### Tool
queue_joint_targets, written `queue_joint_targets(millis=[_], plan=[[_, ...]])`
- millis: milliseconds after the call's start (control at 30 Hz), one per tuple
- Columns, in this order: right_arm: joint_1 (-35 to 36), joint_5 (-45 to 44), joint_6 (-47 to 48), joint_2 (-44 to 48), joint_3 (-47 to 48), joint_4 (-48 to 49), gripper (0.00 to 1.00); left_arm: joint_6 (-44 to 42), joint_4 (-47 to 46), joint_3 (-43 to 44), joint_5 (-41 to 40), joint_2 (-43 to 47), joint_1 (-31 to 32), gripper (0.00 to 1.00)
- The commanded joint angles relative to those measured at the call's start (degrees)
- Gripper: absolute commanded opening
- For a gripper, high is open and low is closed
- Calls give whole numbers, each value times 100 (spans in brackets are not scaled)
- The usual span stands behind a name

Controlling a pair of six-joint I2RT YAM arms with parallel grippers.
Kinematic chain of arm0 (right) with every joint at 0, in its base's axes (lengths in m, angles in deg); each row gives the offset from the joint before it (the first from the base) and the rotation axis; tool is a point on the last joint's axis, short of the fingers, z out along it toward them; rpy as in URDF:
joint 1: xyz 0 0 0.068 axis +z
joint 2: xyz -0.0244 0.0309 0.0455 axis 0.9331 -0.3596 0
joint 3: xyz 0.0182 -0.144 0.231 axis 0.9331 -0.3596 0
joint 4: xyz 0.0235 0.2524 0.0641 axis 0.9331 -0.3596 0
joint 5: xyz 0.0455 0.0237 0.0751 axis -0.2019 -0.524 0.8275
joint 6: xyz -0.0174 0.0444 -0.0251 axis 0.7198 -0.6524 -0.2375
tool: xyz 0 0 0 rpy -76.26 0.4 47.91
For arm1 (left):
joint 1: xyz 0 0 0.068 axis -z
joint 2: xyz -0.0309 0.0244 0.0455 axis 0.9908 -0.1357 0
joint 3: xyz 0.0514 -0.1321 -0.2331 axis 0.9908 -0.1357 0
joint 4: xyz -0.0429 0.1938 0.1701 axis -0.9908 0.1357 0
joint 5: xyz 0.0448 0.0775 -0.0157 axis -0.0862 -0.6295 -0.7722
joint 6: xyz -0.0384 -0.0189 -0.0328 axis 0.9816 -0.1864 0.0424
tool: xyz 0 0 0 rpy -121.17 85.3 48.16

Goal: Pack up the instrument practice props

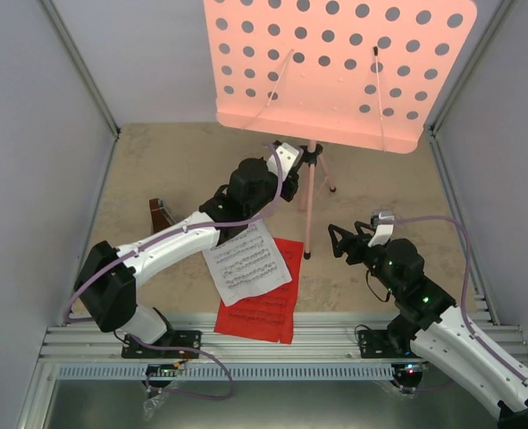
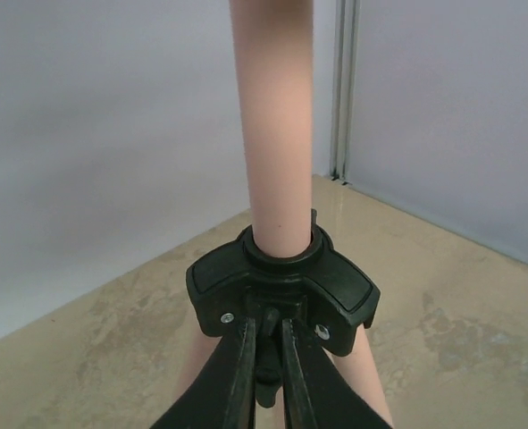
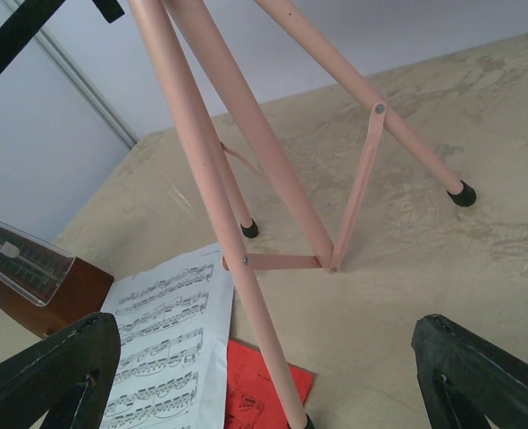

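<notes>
Left of the left pincer (image 1: 297,174), beside its arm, the metronome (image 1: 159,214) stands untouched. That pincer's fingers (image 2: 244,375) sit nearly together under the black collar (image 2: 281,286) of the pink stand (image 1: 335,63), seemingly clenched on a small knob there, though the close view leaves this unsure. Nearer the arm bases than that pincer, the white sheet (image 1: 246,262) lies across the red sheet (image 1: 264,313). Right of the stand's legs, the right pincer (image 1: 338,243) hangs released, jaws wide, touching nothing. Folding the stand looks like the step in hand; next, I judge, the collar must be loosened and slid so the legs close.
</notes>
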Motion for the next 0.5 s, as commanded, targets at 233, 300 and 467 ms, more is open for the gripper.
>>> queue_joint_targets(millis=[233,300,467], plan=[[-14,21,-142,67,-74,-80,91,3084,264,369,875,-412,-119,0],[-15,23,-149,68,-61,-81,91,3503,184,324,1027,-405,-161,0],[-18,32,-174,65,-56,-93,91,3840,38,238,1273,-350,-174,0]])
